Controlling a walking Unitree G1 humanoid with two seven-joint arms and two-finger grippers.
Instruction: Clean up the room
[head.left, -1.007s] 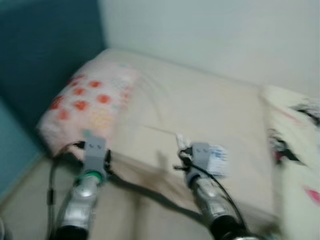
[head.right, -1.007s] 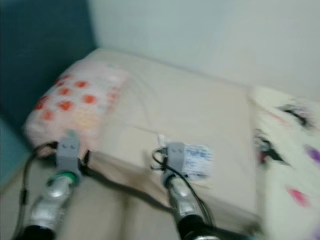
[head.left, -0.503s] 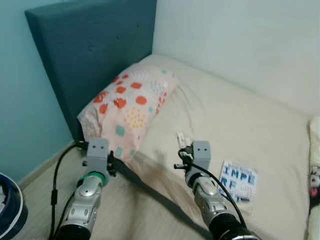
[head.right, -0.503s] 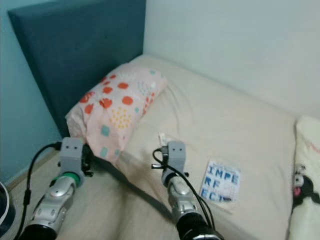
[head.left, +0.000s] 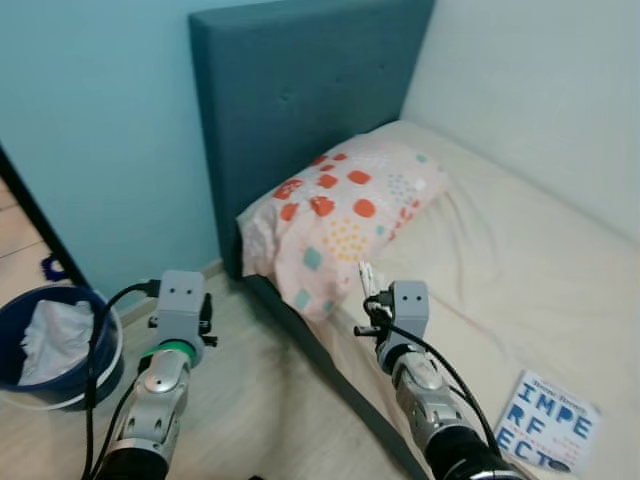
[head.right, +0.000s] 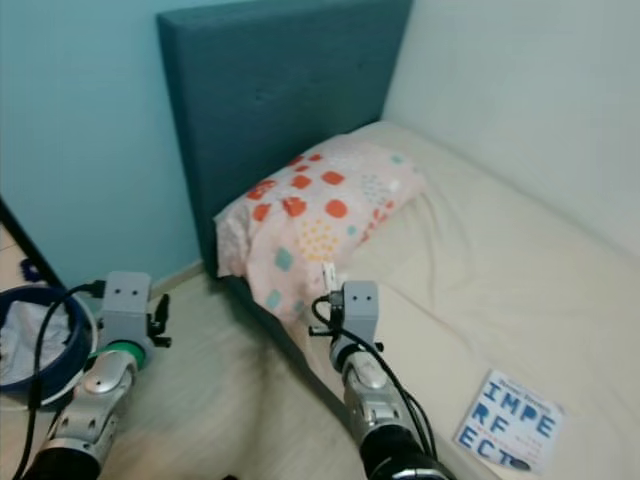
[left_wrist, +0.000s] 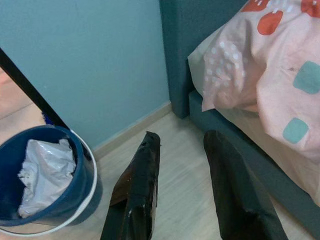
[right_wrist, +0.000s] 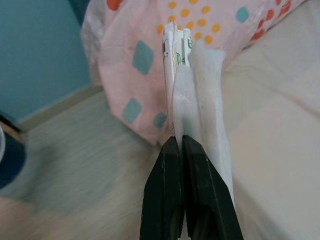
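Item one: the bed (head.left: 500, 270), cream sheet on a dark teal upholstered frame, with a tall dark teal padded headboard (head.left: 300, 110) against the light blue wall. I see it ahead and to my right.

Item two: a pale pink pillow with orange, teal and yellow spots (head.left: 340, 215), lying at the head of the bed, against the headboard.

Item three: a round dark blue bin with a white rim (left_wrist: 45, 185), standing on the pale wood floor (left_wrist: 175, 165) to my left, near the wall. Contents: crumpled white paper or plastic (left_wrist: 42, 172).

Item four: a white book with large blue letters (head.left: 545, 422), flat on the sheet at my far right.

Item five: a small wad of white paper scraps with green print (right_wrist: 192, 75), pinched upright in my right pincer (right_wrist: 181, 145), whose fingers are pressed tight on it. It is held above the edge of the bed, just in front of the pillow.

Item six: my left pincer (left_wrist: 182, 142), fingers parted with nothing between them, above the floor between bin and bed frame.
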